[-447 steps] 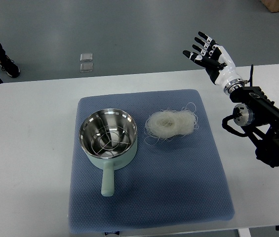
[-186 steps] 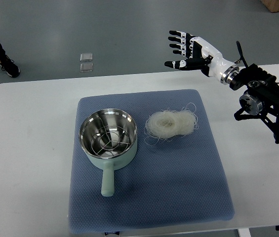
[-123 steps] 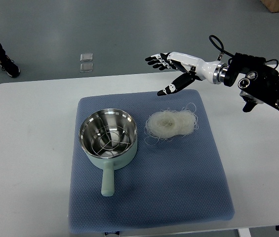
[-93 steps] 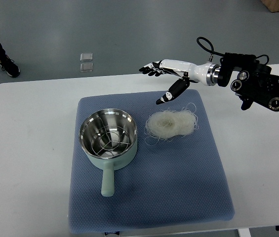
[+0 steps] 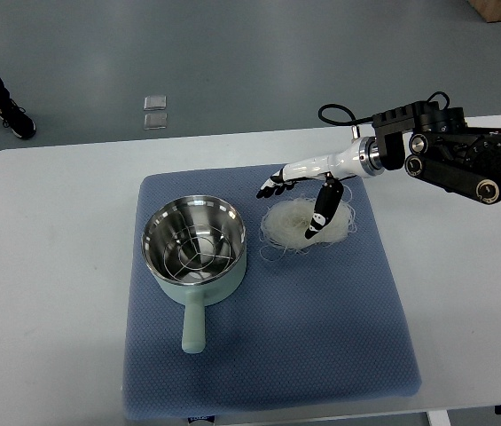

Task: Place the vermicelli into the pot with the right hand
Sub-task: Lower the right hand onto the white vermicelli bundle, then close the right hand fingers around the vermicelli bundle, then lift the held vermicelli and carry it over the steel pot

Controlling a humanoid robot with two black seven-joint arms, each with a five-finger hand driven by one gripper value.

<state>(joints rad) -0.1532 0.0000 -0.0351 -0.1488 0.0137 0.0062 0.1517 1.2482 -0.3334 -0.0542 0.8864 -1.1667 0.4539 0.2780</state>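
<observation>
Translucent white strands make up the vermicelli, a loose nest lying on the blue mat just to the right of the pot, not touching it. The right hand is held over the nest with fingers spread wide; the thumb is pointed down onto the strands near the nest's right part, while the other fingers are stretched past its far left edge. Nothing is gripped yet. From here, only a few strands may be pinched if the fingers are closed too high, and the nest could be left behind or pulled apart. Loose loops at the rim could be dragged across the mat or snagged on the wire rack seen inside the pot.
</observation>
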